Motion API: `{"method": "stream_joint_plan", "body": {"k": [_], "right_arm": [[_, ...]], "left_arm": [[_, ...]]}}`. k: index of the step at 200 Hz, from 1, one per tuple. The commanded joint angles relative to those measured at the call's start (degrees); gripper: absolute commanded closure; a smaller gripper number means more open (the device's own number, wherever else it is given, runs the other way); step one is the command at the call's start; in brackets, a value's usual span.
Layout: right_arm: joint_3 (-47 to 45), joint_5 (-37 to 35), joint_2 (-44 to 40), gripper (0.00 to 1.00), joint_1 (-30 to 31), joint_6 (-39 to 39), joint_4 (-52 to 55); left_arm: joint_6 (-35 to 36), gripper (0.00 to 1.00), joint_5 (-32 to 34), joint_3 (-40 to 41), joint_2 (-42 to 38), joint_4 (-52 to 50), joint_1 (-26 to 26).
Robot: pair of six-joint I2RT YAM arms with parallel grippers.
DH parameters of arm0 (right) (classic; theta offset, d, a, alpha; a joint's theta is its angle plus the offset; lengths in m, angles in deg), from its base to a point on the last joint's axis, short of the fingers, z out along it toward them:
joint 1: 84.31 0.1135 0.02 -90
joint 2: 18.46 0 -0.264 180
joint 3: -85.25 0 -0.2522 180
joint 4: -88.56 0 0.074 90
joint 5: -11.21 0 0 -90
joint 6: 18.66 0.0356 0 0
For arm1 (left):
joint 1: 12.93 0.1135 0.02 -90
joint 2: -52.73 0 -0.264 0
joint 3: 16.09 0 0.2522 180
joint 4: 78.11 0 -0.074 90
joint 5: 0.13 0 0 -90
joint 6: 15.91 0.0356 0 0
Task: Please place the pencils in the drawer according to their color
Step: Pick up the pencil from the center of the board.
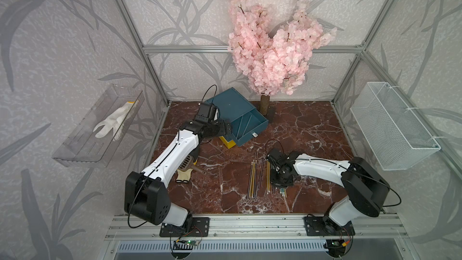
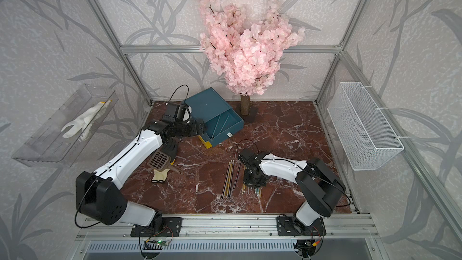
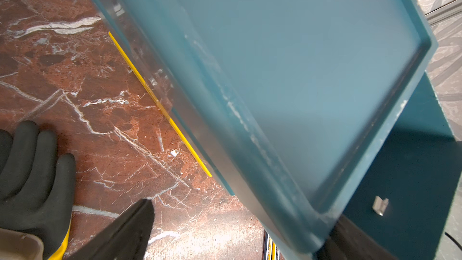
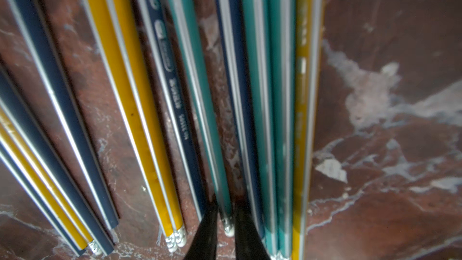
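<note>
Sorting's partway through, by the look of it. The chest (image 1: pixel 228 106) sits at the back of the counter (image 1: pixel 312 126) with its open teal drawer (image 1: pixel 250 138) pulled right out, and a couple of thin teal sticks (image 1: pixel 246 126), pencils presumably, are already lying slantwise inside. That fits the colour rule. The yellow drawer (image 1: pixel 227 143) at the bottom only pokes out a bit. The rest of the pencils (image 1: pixel 253 178) lie near the front of the counter in loose rows of yellow, teal and dark ones, eraser ends toward the robot. The right arm's fingers (image 4: pixel 207 233) are down in the far-right bunch. In the right wrist view they're set on either side of one teal pencil (image 4: pixel 200 101) near its eraser end, with the dark and yellow neighbours just outside. It reads as the fingers opening around that single pencil, at the end probably because the shafts are packed too tight mid-length. The left arm's fingers (image 3: pixel 125 233) stand wide apart astride the chest's front corner, one of them clear of it and clamping nothing. Best guess is that arm is parked there to brace the chest so it doesn't skid. A black glove (image 3: pixel 32 171) and a brown scoop (image 2: pixel 160 159) lie off to the left, out of the job.
</note>
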Motion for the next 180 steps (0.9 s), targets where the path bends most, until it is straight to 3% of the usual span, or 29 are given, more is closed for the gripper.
{"method": "stream_joint_plan", "body": {"k": [1,74,117,180], "right_arm": [[1.21,-0.86,1.40,0.81,0.08,-0.82,2.44],[4.47,-3.27,4.53,0.84,2.19,-2.19,8.13],[4.07,-3.01,4.89,1.00,2.45,-1.88,7.97],[5.33,-1.78,-0.69,1.00,2.47,-0.49,7.08]], "left_arm": [[0.97,0.00,0.33,-0.61,0.63,-0.30,-0.13],[1.25,0.00,0.44,0.04,0.28,0.18,-0.09],[1.08,0.00,0.31,0.00,0.28,0.36,-0.13],[0.52,0.00,0.38,-0.27,0.43,0.62,-0.09]]}}
